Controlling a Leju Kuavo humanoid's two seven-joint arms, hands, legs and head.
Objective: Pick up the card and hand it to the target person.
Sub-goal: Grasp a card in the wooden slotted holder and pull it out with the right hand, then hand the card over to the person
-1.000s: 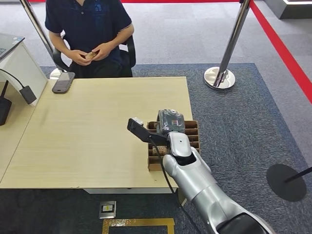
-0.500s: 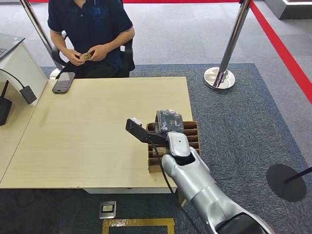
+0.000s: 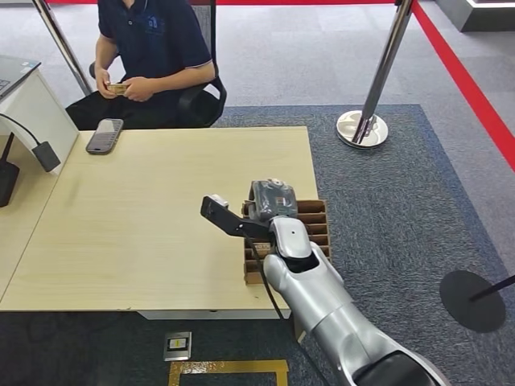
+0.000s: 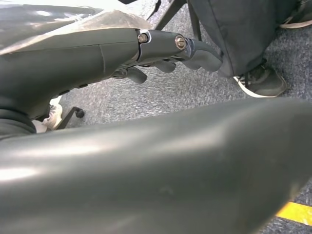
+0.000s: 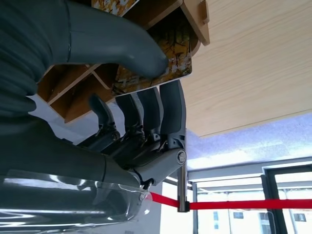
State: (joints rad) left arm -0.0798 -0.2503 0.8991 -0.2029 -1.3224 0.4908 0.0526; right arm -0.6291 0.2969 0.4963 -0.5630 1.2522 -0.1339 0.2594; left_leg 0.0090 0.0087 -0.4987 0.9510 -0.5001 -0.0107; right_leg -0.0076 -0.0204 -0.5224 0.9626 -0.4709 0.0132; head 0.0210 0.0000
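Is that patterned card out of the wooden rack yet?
Not fully. The right hand pinches the card between thumb and fingers, but its other end sits between the rack slots.

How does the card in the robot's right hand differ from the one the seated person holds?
The robot's card is pinched between the right hand's thumb and fingers at the wooden rack; the person's card is held in both hands above their lap. The robot's looks larger, being nearer. Both look brownish-gold.
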